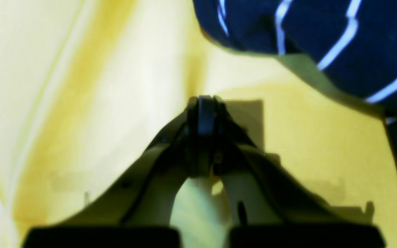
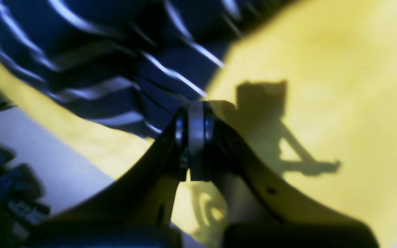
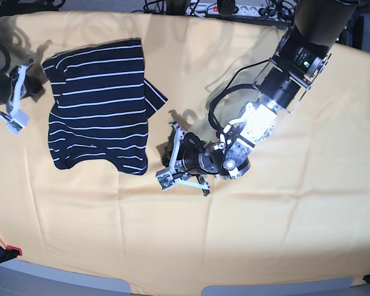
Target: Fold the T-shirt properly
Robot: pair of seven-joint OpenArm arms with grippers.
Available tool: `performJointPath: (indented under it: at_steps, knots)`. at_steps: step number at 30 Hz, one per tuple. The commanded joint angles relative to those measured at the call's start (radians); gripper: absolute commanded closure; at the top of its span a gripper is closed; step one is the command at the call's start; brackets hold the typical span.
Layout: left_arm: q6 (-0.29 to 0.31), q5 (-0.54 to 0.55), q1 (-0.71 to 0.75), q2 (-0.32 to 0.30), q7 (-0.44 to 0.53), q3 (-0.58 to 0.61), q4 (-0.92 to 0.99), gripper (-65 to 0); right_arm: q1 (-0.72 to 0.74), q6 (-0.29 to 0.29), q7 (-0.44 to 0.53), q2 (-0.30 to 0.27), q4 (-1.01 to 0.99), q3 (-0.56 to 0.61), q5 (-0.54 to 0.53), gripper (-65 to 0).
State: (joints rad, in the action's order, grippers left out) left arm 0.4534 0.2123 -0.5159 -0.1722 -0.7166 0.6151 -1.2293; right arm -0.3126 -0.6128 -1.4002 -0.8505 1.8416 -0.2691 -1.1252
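Yellow cloth (image 3: pixel 277 216) covers the whole work surface, gently wrinkled, with soft folds showing pale in the left wrist view. Left gripper (image 3: pixel 168 161) sits low over this cloth near mid-table, jaws pressed together on nothing; its own view shows the closed tips (image 1: pixel 205 115) above bare yellow, casting a blocky shadow just past them. T-shirt (image 3: pixel 98 105), dark navy with thin white stripes, lies flat just beyond and to one side of that gripper, apart from it; one sleeve corner juts from the shirt edge facing the gripper. Shirt appears partly folded, roughly rectangular.

Right gripper (image 3: pixel 18 102) is over the table's left side, just beside the shirt's opposite side, jaws closed and empty; its view shows the tips (image 2: pixel 195 137) near the striped hem (image 2: pixel 122 69), contact not resolvable.

Room: power strip and cables (image 3: pixel 234 8) behind the table; grey floor (image 3: pixel 68 285) along the near rim. Blurred dark equipment (image 2: pixel 2 193) off the table edge.
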Motion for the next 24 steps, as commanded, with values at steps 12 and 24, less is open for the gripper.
performJointPath:
  at_steps: [12,24]
  knots:
    - [0.013,0.206,-0.016,-0.016,-0.168,-0.250,-0.211,0.0,-0.018,-0.045,0.020,0.259,0.010,-0.122,0.050,0.0]
    - [0.100,0.332,0.035,-0.078,-0.224,-0.402,-0.209,0.0,-0.142,0.057,0.004,0.335,0.010,-0.142,0.100,0.0]
